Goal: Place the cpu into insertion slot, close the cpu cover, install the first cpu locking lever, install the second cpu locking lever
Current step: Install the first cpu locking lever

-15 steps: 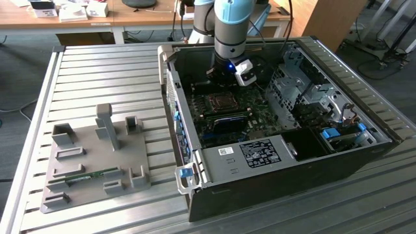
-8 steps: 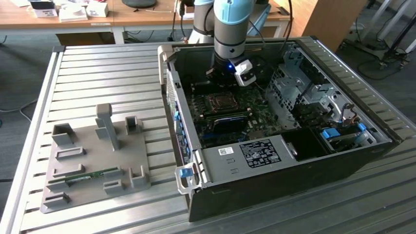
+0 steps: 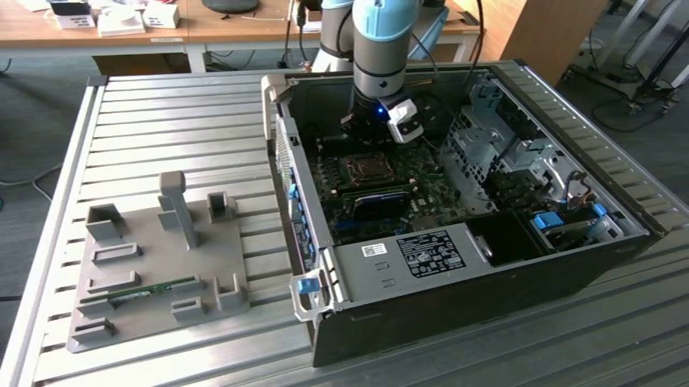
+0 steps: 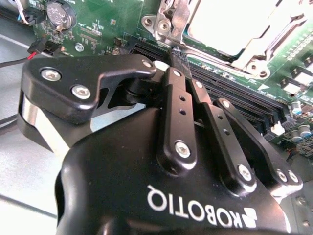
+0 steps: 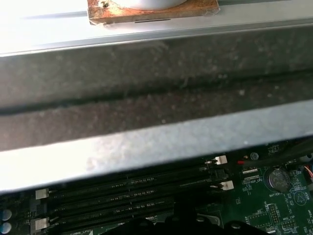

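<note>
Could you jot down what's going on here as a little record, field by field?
Setting: open computer case lying on a slatted metal table
Arm: reaching down into the case
Gripper: fingers together, tips near a corner of the socket
Cpu cover: lying down over the socket
Cpu: pale face showing through the cover's opening
Board: green, with black memory slots beside the socket
Beside the case: grey fixture tray

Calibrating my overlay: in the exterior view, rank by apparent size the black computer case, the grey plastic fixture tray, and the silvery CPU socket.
1. Black computer case, clearly largest.
2. Grey plastic fixture tray.
3. Silvery CPU socket, smallest, lying below the gripper.
</note>
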Controlling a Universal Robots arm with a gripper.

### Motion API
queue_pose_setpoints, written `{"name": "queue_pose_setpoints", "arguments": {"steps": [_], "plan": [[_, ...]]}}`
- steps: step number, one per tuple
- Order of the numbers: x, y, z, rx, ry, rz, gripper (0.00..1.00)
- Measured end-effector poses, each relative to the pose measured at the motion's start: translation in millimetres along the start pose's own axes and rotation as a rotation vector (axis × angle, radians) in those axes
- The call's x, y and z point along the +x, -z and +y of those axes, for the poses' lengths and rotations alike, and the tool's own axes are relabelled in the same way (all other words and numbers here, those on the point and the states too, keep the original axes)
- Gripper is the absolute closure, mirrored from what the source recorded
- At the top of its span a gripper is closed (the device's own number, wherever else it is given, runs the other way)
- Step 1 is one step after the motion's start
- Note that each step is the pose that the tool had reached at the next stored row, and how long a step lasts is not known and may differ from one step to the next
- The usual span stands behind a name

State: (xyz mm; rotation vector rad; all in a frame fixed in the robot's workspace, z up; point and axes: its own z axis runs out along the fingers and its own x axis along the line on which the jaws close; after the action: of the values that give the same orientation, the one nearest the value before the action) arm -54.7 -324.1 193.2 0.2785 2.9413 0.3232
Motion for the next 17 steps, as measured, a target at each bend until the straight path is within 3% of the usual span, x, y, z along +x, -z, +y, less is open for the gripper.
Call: {"name": "queue_pose_setpoints", "arguments": {"steps": [17], "plan": [[0.6,1.0,0.0,-0.0006,0.000,-0.0027,0.89]]}}
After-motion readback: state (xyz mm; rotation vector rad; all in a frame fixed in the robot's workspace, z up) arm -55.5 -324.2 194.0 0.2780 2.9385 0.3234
